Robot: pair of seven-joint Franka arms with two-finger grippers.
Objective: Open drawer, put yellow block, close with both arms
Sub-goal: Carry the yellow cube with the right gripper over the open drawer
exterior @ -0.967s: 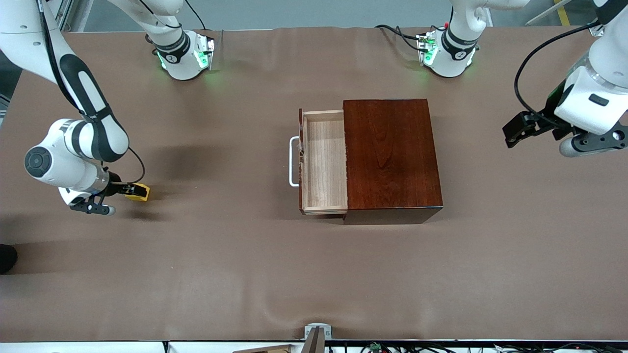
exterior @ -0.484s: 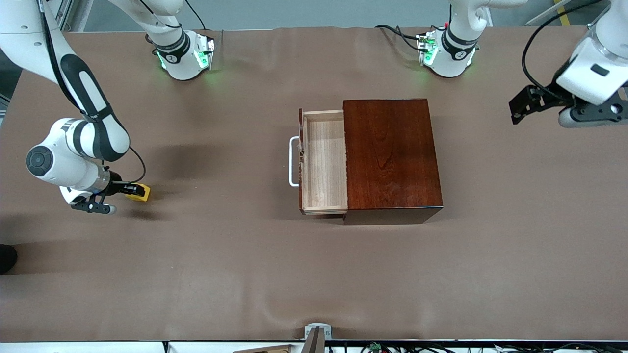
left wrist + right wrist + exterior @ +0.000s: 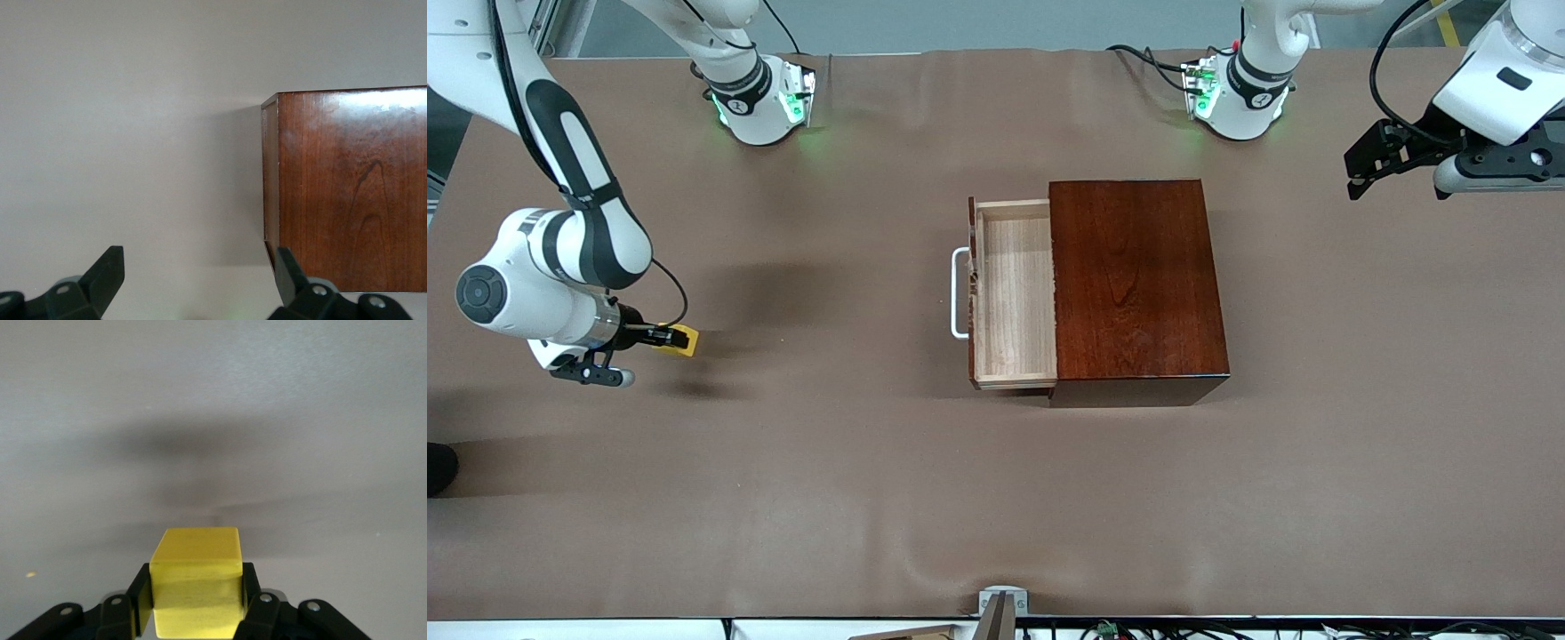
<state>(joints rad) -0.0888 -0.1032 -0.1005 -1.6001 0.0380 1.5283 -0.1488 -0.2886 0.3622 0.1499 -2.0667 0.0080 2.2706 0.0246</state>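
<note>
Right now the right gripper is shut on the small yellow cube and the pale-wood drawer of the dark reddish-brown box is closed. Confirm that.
Not quite. The right gripper is shut on the small yellow cube, but the front view shows the pale-wood drawer pulled open.

My arms are glossy white with black bands at the joints. Black cables loop along my wrists. My bases glow green. My right gripper (image 3: 660,337) and left gripper (image 3: 1360,173) are black, with visible screws.

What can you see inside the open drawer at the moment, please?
The drawer shows only its bare pale-wood floor; nothing lies in the pulled-out part. The part within the wooden box is covered, so cannot be seen.
</note>
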